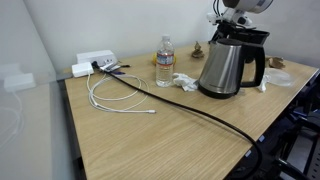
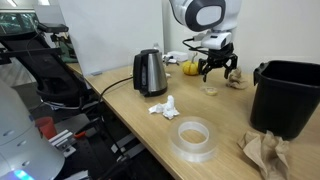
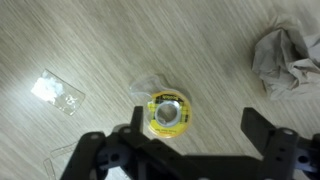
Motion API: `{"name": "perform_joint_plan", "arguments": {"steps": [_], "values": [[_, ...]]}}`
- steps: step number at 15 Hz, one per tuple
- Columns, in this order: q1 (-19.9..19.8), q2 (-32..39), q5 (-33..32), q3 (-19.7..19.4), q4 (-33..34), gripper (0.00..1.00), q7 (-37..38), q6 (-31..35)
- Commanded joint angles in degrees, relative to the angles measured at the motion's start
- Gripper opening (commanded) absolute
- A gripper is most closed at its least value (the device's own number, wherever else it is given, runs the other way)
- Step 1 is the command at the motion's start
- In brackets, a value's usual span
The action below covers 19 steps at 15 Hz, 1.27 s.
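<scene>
In the wrist view my gripper (image 3: 197,128) is open, its two dark fingers spread wide above the wooden table. A small yellow tape roll (image 3: 168,113) lies flat on the table just inside the left finger (image 3: 135,125), on a bit of clear wrapping, and nothing grips it. In an exterior view the gripper (image 2: 218,68) hangs a little above this small roll (image 2: 210,90) at the far side of the table. In an exterior view the gripper (image 1: 232,20) is mostly hidden behind the kettle (image 1: 228,62).
A steel kettle (image 2: 150,72), a white crumpled tissue (image 2: 164,106), a large clear tape roll (image 2: 194,138), brown crumpled paper (image 2: 265,152) and a black bin (image 2: 290,95) share the table. A water bottle (image 1: 164,62), a white cable (image 1: 115,95) and a black cable (image 1: 200,110) lie further off.
</scene>
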Motion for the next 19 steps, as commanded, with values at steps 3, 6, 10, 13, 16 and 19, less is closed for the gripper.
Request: {"name": "perform_joint_plan", "arguments": {"steps": [3,6,10,13,16,19], "values": [[-0.21,-5.47,-0.92,0.49,-1.59,1.0,-2.09,-5.23],[-1.1,-11.65,0.69,1.64,-1.61,1.0,-5.77,-16.11],[-0.12,-15.52,-0.33,0.94,0.02,1.0,-6.77,-23.67],[-0.36,-18.88,-0.32,0.96,-0.45,1.0,-9.28,-28.19],[-0.33,-17.82,-0.32,0.94,-0.62,1.0,-9.72,-28.16],[-0.33,-17.88,-0.32,0.94,-0.58,1.0,-9.73,-28.16]]}}
